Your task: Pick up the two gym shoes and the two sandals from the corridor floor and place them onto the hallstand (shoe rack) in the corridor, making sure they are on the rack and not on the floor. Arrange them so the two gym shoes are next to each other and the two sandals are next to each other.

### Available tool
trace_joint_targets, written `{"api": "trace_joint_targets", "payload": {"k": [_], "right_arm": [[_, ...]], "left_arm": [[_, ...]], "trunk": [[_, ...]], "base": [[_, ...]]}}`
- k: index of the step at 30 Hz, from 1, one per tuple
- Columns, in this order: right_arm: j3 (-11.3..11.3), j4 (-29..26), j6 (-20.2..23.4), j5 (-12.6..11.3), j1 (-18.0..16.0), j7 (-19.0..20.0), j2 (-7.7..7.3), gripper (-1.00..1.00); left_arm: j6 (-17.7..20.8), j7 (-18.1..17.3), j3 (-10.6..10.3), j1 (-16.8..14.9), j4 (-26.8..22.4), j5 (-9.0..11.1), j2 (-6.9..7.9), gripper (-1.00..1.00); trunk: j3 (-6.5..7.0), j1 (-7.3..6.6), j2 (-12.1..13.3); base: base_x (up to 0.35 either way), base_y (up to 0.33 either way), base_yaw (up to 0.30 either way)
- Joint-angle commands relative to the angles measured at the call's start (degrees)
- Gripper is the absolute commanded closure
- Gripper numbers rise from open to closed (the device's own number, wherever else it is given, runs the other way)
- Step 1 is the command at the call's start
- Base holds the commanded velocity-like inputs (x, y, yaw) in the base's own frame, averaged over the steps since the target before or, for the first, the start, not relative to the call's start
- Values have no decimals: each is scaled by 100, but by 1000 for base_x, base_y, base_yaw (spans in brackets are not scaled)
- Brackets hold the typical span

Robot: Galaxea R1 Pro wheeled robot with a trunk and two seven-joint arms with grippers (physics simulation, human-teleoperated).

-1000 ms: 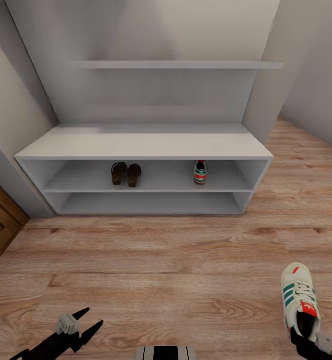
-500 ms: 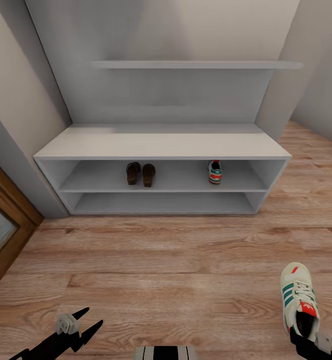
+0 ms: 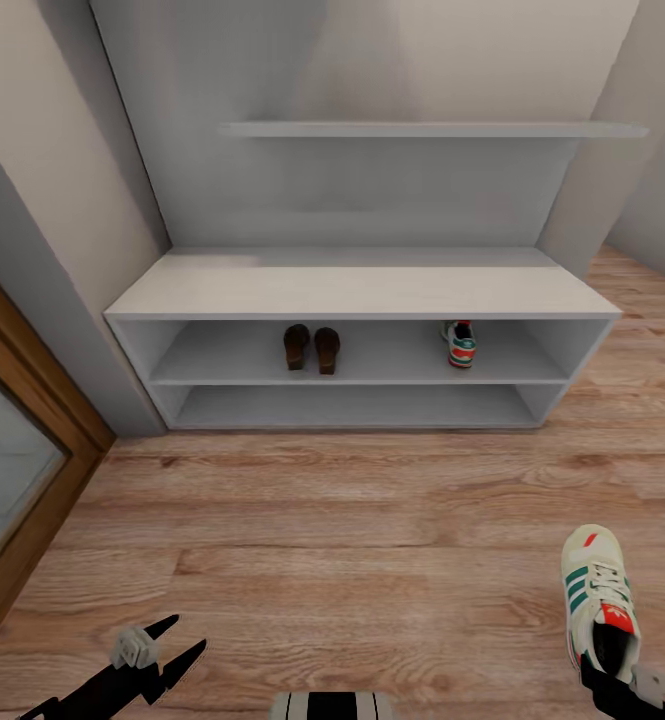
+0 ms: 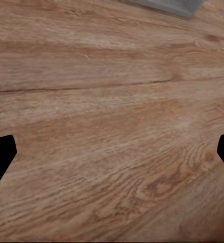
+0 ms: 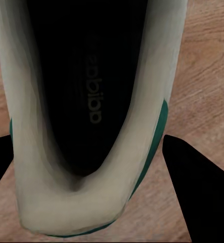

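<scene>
The pale grey hallstand (image 3: pixel 362 290) stands against the far wall. On its upper shoe shelf, the two brown sandals (image 3: pixel 310 348) sit side by side, and one gym shoe (image 3: pixel 460 345) stands further right, apart from them. The other gym shoe (image 3: pixel 597 590) hangs over the corridor floor (image 3: pixel 352 540) at the lower right, with my right gripper (image 3: pixel 622 682) shut on its heel. In the right wrist view the black fingers (image 5: pixel 192 177) flank the shoe's heel (image 5: pixel 86 101). My left gripper (image 3: pixel 185 636) is open and empty above the planks (image 4: pixel 117 142).
A brown wooden door frame with a glass pane (image 3: pixel 12 470) lines the left side. A grey wall corner (image 3: pixel 92 300) juts out beside the hallstand's left end. A long upper shelf (image 3: pixel 422 129) runs above the bench top. Open floor lies between me and the hallstand.
The whole view has shifted, so the hallstand now sits further right in the picture and more of the door frame shows. Both grippers and the held shoe keep their places.
</scene>
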Motion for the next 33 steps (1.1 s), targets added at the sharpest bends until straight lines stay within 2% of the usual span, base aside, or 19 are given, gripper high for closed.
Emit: {"api": "trace_joint_targets", "payload": {"k": [1,7,9,10,12,13,14,15,17,19,20,23,24,26,27,30,33], "right_arm": [[-41,-3,-19,57,-6,44,6,100],[62,-3,-13,60,-6,47,7,100],[533,-3,-2,64,-6,45,8,100],[995,-9,14,61,-6,30,9,100],[1364,-18,28,56,-6,14,14,100],[1736,-33,69,53,-6,1,32,100],[1911,-39,109,54,-6,-4,49,100],[2217,-50,248,55,-22,-13,95,100],[2436,-65,491,54,-68,-18,153,100],[2579,-87,817,52,-165,-23,218,100],[2670,-119,1187,51,-312,-26,292,100],[2754,-161,1731,56,-589,-31,412,100],[2786,-177,2049,59,-784,-51,476,100],[2806,-187,2315,62,-974,-107,521,100],[2819,-193,2535,60,-1158,-211,556,100],[2837,-195,2838,54,-1511,-554,606,100],[2845,-191,3017,51,-1824,-932,682,100]], "left_arm": [[-24,-20,12,-5,8,-7,-2,-100],[-24,-20,17,-5,0,-7,2,-100],[-24,-15,19,-5,-7,-7,4,-100],[-24,-13,19,-5,-12,-7,2,-100],[-24,-13,18,-5,-15,-7,0,-100],[-26,-12,17,-5,-19,-7,-1,-100],[-28,-12,16,-5,-20,-7,-2,-100],[-30,-12,15,-5,-22,-7,-4,-100],[-28,-13,14,-5,-24,-7,-9,-100],[-27,-16,11,-5,-24,-7,-13,-100],[-29,-17,9,-5,-28,-7,-16,-100],[-31,-20,6,-5,-37,-7,-21,-100],[-32,-23,2,-5,-43,-7,-24,-100],[-32,-25,-1,-5,-48,-7,-28,-100],[-33,-27,-2,-5,-52,-7,-32,-100],[-36,-28,-7,-5,-57,-6,-36,-100],[-40,-29,-24,-5,-59,-7,-42,-100]], "trunk": [[-4,-1,-1],[-4,-1,-1],[-4,-1,-1],[-4,-1,-1],[-4,-1,-1],[-4,-1,-1],[-4,-1,-1],[-4,-1,-1],[-4,-1,-1],[-4,-1,-1],[-4,-1,-1],[-4,-1,-1],[-4,-1,-1],[-4,-1,-1],[-4,-1,-1],[-4,-1,-1],[-4,-1,-1]], "base": [[0,310,0],[0,307,0],[0,151,0],[0,60,0],[0,43,0],[0,25,0],[0,20,0],[0,13,0],[0,9,0],[0,6,0],[0,3,0],[0,2,0],[0,1,0],[0,0,0],[0,0,0],[0,0,0],[0,0,0]]}}
